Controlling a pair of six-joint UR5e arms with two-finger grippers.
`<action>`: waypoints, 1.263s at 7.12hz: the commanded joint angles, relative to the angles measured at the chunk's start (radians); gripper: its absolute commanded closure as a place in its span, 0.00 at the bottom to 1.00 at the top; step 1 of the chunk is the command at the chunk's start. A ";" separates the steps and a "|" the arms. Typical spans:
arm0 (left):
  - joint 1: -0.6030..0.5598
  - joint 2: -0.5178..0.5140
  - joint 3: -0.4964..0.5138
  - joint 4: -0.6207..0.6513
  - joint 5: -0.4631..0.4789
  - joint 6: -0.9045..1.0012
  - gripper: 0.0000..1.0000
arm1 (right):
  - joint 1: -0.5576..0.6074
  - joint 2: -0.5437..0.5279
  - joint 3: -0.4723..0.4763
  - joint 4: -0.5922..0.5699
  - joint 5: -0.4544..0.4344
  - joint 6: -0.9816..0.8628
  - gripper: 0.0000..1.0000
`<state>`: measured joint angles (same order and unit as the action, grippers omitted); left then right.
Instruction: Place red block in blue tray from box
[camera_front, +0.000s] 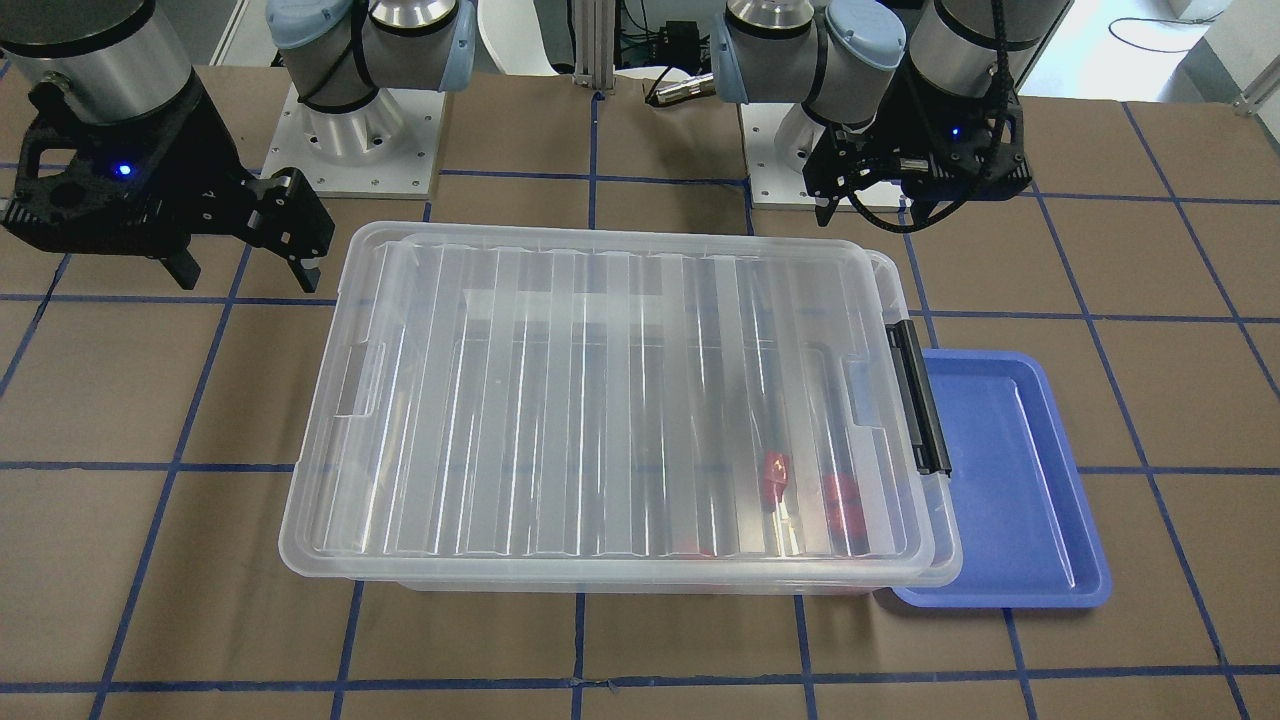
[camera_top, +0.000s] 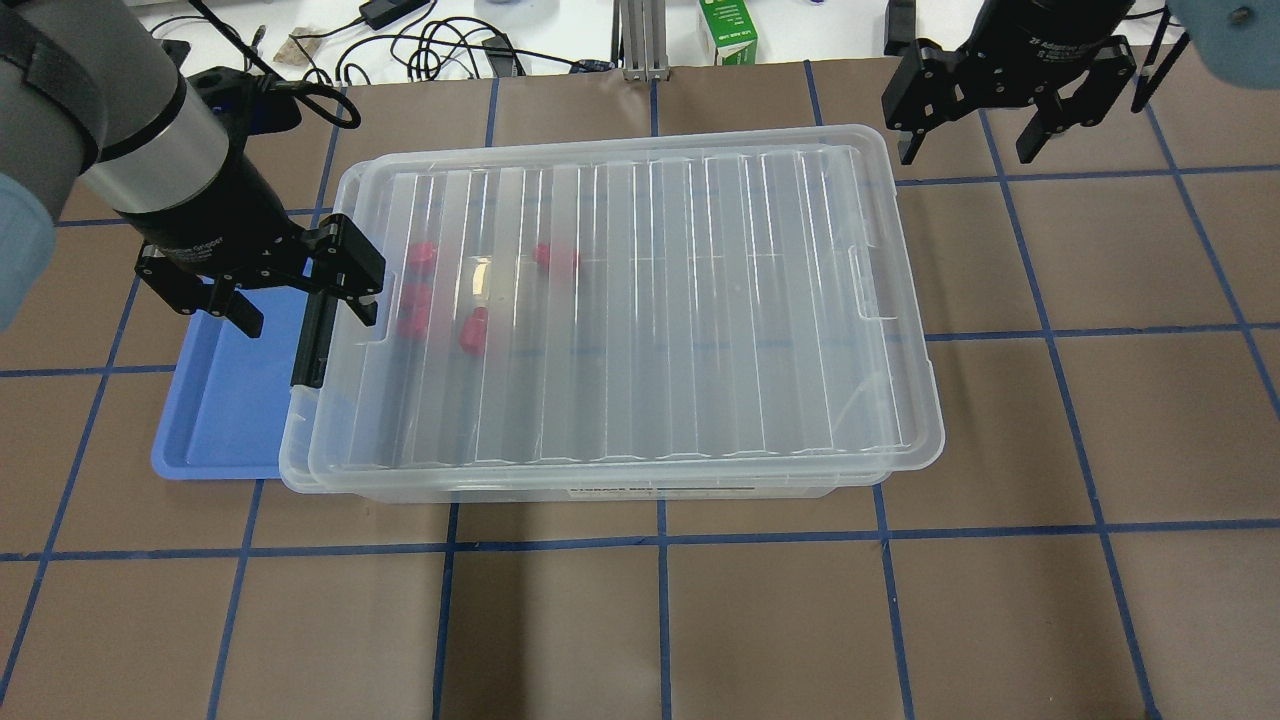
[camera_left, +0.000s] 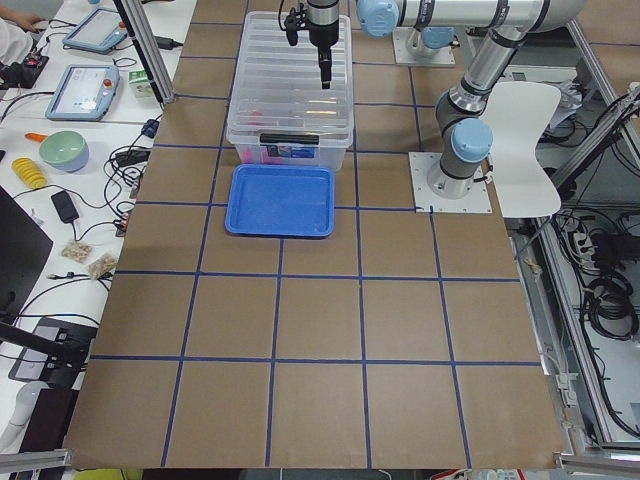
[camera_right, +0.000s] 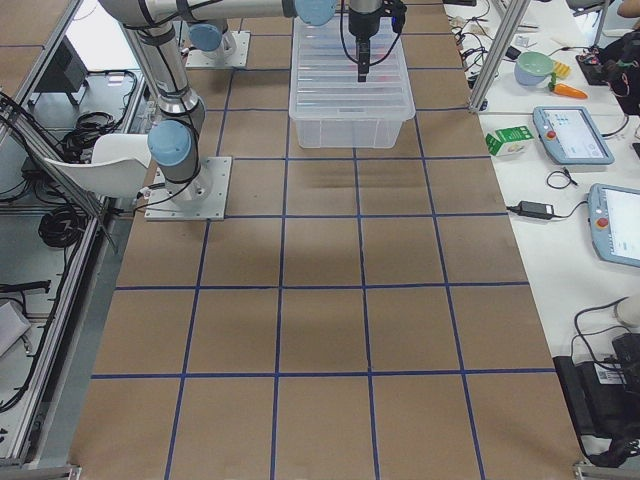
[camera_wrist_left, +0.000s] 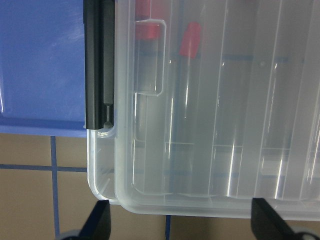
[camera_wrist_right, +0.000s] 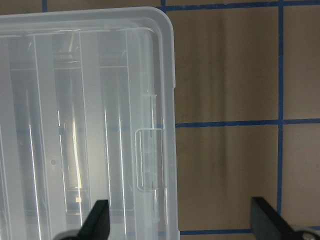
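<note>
We see the red block (camera_top: 472, 333) blurred under the shut lid of the box (camera_top: 640, 300), among other red pieces (camera_top: 413, 312) near its latch end. The blue tray (camera_top: 225, 420) lies on the worktop (camera_top: 700, 620) just beside that end. The left gripper (camera_top: 305, 318) hovers above the latch and the right gripper (camera_top: 967, 152) beyond the opposite end, both with jaws released.

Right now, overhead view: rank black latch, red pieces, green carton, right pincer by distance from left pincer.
1. Black latch, beneath the left pincer.
2. Red pieces, inside box, just right.
3. Green carton, far back, centre.
4. Right pincer, far right.
</note>
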<state>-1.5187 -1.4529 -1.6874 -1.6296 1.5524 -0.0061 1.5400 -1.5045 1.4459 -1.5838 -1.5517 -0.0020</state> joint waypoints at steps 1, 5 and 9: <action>0.000 0.000 0.000 -0.001 0.003 0.002 0.00 | 0.000 -0.008 0.007 -0.007 -0.011 -0.001 0.00; 0.000 -0.003 0.000 0.000 0.000 0.000 0.00 | -0.001 -0.005 0.011 0.007 -0.013 0.000 0.00; 0.000 -0.003 0.000 0.001 0.000 0.000 0.00 | -0.008 0.045 0.054 0.009 -0.016 -0.001 0.00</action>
<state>-1.5186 -1.4545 -1.6874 -1.6291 1.5524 -0.0061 1.5349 -1.4914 1.4702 -1.5643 -1.5665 -0.0025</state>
